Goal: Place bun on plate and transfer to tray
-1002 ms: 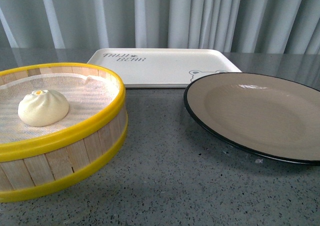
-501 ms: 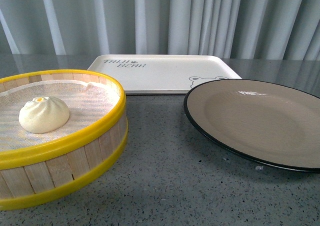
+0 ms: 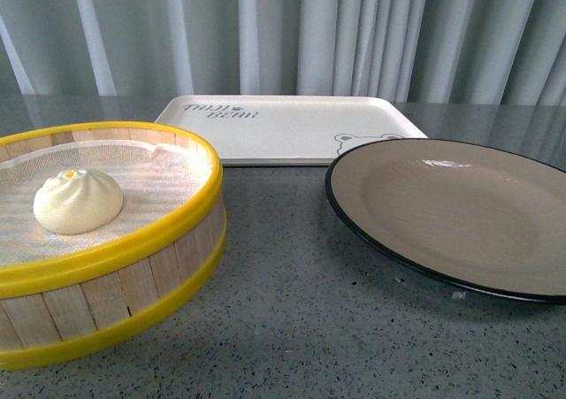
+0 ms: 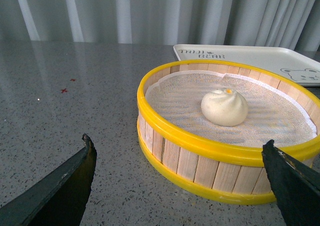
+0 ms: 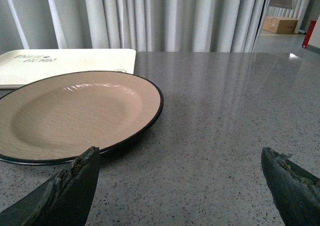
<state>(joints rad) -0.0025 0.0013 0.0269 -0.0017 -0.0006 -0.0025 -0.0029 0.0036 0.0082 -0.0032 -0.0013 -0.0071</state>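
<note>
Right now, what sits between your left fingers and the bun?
Left wrist view: the near wall and yellow rim of the steamer basket stand between the open left fingers and the bun inside it; before the basket, only bare table.

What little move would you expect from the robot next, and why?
Probably the left tool, open and empty, should advance over the steamer basket toward the bun. The bun lies in that basket, while the plate is bare.
</note>
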